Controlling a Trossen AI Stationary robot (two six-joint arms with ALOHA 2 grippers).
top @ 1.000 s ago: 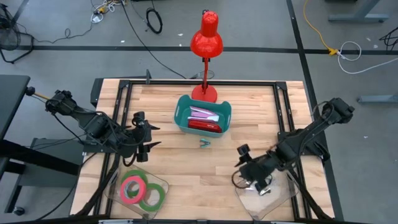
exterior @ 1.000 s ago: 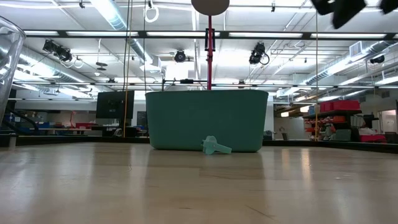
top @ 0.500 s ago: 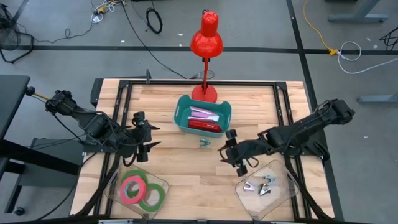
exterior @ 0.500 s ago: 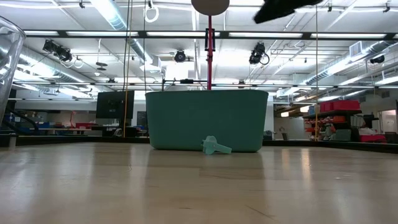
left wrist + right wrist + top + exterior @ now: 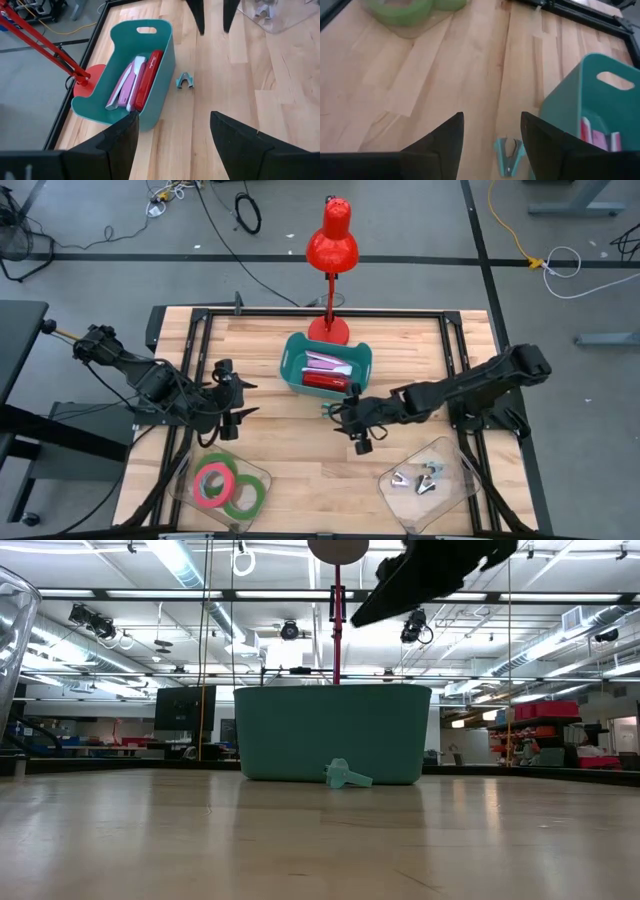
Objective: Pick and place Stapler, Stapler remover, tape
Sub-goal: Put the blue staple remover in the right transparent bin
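High view straight down over tabletop [image 5: 290, 470], low view level at tabletop height, both wrist views angled down, all sharing teal bin [image 5: 328, 368]

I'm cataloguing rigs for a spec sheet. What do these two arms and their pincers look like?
Both arms are dark, near-black, built of slim jointed segments with black cables looped along them. The left pincer and right pincer each end in two broad, flat, tapering black fingers. No markings are legible.

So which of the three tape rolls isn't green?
The red-pink tape roll, lying in the clear tray at the table's front left. The two others there, one overlapping it and one behind it, are green.
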